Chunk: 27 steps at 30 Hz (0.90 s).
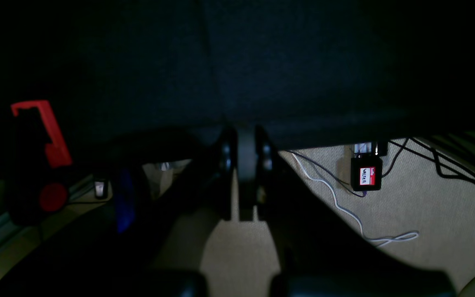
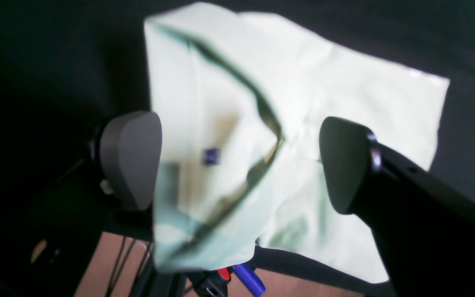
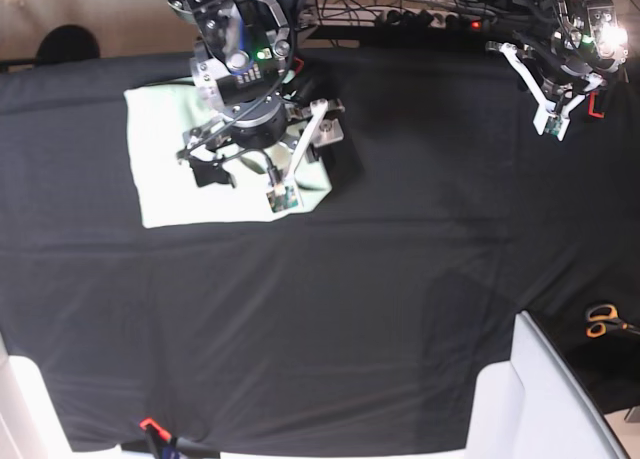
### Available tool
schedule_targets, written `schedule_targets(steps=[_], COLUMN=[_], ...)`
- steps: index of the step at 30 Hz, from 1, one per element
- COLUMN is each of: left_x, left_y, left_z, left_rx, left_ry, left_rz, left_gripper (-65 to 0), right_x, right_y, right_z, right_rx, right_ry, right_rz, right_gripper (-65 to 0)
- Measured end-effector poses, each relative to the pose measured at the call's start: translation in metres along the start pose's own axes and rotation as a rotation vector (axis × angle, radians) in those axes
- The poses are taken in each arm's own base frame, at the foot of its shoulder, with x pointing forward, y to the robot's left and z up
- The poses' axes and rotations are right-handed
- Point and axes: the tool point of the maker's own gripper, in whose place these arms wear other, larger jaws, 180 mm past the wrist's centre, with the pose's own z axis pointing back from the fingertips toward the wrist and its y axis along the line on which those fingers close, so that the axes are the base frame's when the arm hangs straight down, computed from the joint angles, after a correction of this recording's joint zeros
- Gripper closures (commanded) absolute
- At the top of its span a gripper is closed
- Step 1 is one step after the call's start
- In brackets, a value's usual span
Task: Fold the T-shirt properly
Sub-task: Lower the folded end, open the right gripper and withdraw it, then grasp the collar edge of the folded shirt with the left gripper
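Note:
The pale mint-green T-shirt (image 3: 170, 179) lies folded into a rough rectangle on the black table covering (image 3: 380, 279) at the far left. My right gripper (image 2: 237, 165) hangs just above it, open wide, grey fingers (image 2: 130, 161) apart on either side of a blurred, loose fold. The small blue neck label (image 2: 211, 156) shows between them. The T-shirt (image 2: 303, 103) fills most of the right wrist view. My left gripper (image 1: 245, 161) is shut with nothing between its fingers, held at the table's far right edge, well away from the shirt.
Orange-handled scissors (image 3: 600, 321) lie at the right edge. A white panel (image 3: 550, 399) stands at the front right corner. Cables and a power strip (image 3: 420, 14) run along the back. Below the left gripper, the floor holds cables and a black box with a red label (image 1: 366, 175).

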Motion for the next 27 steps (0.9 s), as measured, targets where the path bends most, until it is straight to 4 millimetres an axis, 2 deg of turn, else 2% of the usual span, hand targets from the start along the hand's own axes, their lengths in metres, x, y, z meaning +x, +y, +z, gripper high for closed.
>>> schedule_targets(steps=[3,7,10,11,14,16,19,23,25,27], left_x=[0.0,0.002,0.008,0.014,0.045,0.058,0.07,0.101,0.097,0.089], left_y=[0.0,-0.004,-0.013,-0.021,-0.048,-0.061,-0.083,-0.142,-0.16,-0.17], left_z=[0.0,0.0,-0.003,-0.004,0.001,0.008,0.002,-0.02,-0.029,-0.038], left_rx=[0.0,-0.016,-0.039,-0.072,-0.232,-0.329,-0.45,-0.676,-0.746,-0.788], left_ry=[0.0,-0.007,-0.025,-0.044,-0.163,-0.218,-0.192,-0.156,-0.107,-0.057], left_rz=[0.0,0.005,0.027,0.058,0.176,0.254,0.297,0.341,0.386,0.444], left_gripper=[0.0,0.0,-0.3,-4.5,-22.8,-31.4,-36.4,-38.8,-41.7,-44.5], right_x=[0.021,0.012,0.004,0.005,-0.001,-0.013,-0.031,-0.049,-0.056,-0.063], right_y=[-0.009,-0.017,-0.044,-0.061,-0.115,-0.14,-0.154,-0.185,-0.195,-0.206], right_z=[0.011,0.01,0.006,0.006,0.007,0.009,0.006,0.01,0.013,0.017], right_rx=[-0.013,-0.028,-0.088,-0.136,-0.274,-0.338,-0.329,-0.365,-0.376,-0.407], right_ry=[-0.077,-0.058,-0.042,-0.066,-0.088,-0.064,-0.007,0.045,0.06,0.074], right_rz=[-0.017,0.002,-0.073,-0.092,-0.142,-0.164,-0.127,-0.081,-0.087,-0.11], right_gripper=[-58.0,-57.6,-57.5,-57.5,-57.9,-58.0,-57.7,-57.6,-57.6,-57.6])
